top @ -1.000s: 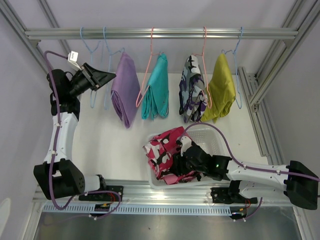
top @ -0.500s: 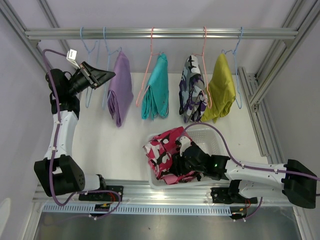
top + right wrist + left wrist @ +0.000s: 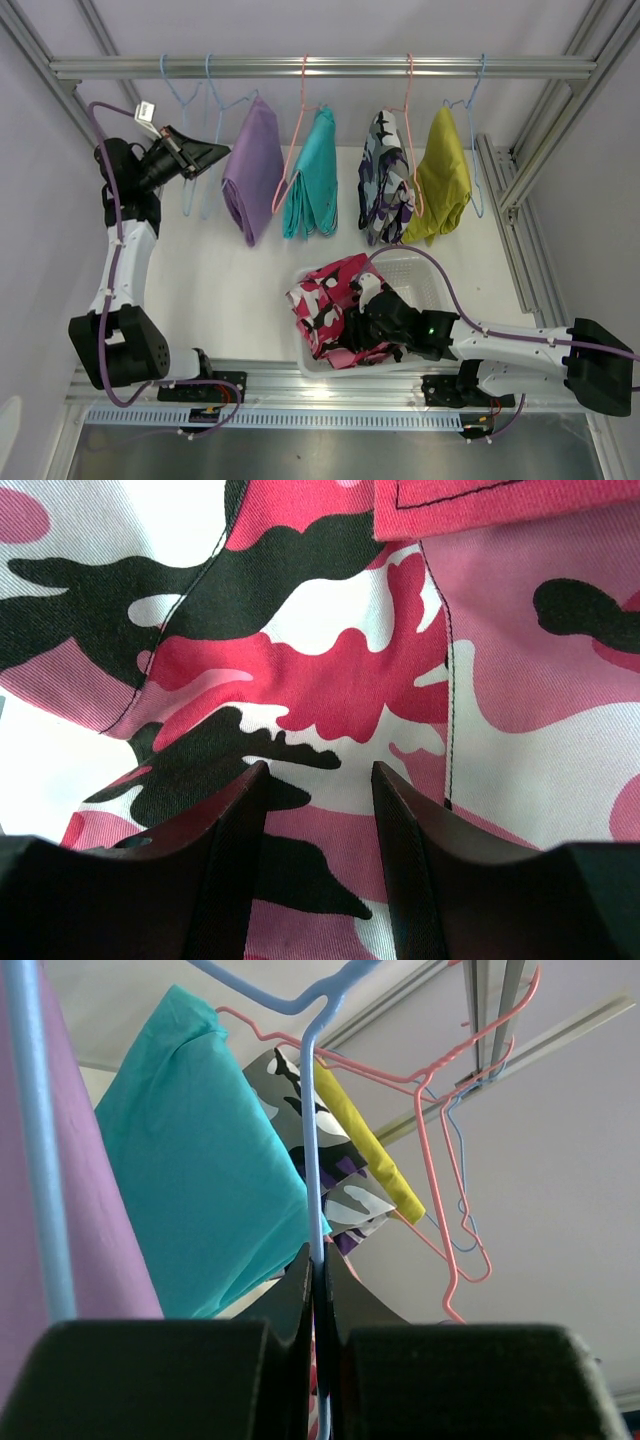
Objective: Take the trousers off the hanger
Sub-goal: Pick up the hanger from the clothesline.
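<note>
Trousers in pink camouflage [image 3: 325, 300] lie bunched up in the white basket [image 3: 425, 275] on the table [image 3: 220, 290], close to the arms, and they spill over its left side. The right hand [image 3: 318, 780] sits low over them with its fingers part way open. Farther back, four more pairs hang folded from the metal rail [image 3: 320, 67]: the lilac pair [image 3: 250, 180], the teal pair [image 3: 312, 180], the purple-grey camouflage pair [image 3: 385, 185] and the mustard yellow pair [image 3: 445, 180]. The left hand [image 3: 318, 1260] is squeezed tight on the thin blue hanger [image 3: 313, 1140], just beside the lilac pair.
</note>
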`<state>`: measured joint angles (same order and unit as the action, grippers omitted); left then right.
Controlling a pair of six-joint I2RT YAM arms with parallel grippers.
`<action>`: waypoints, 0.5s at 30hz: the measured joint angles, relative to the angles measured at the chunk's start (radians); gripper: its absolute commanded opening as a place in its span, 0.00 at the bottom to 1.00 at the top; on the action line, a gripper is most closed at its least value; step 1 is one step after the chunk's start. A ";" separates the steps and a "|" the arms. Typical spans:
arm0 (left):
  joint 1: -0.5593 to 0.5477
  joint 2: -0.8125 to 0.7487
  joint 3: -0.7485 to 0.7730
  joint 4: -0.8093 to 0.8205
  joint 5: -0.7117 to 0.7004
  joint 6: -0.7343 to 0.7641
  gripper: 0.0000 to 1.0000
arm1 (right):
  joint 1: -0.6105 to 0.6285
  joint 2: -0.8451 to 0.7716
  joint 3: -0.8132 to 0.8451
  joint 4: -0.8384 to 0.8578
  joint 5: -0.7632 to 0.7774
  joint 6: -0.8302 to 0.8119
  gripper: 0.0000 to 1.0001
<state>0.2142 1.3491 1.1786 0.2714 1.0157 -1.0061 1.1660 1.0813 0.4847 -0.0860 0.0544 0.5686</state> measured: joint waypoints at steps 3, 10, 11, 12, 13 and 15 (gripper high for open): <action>-0.016 -0.002 0.014 -0.039 -0.014 0.032 0.00 | 0.002 0.000 0.000 0.002 0.000 0.000 0.50; -0.070 -0.003 0.096 -0.171 -0.027 0.082 0.00 | 0.009 0.000 0.000 0.002 0.001 0.000 0.50; -0.072 -0.003 0.115 -0.185 -0.029 0.083 0.00 | 0.011 0.000 0.000 0.003 0.001 0.000 0.50; -0.074 -0.003 0.129 -0.197 -0.034 0.083 0.01 | 0.013 0.000 0.000 0.003 0.002 0.000 0.50; -0.075 -0.004 0.144 -0.212 -0.038 0.088 0.00 | 0.016 0.000 0.000 0.003 0.003 0.001 0.49; -0.074 -0.005 0.181 -0.253 -0.044 0.097 0.00 | 0.024 -0.003 0.000 0.003 0.007 0.004 0.49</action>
<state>0.1398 1.3445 1.3598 0.0181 0.9718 -0.9089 1.1904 1.0786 0.4847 -0.0826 0.0612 0.5724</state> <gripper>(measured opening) 0.032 0.497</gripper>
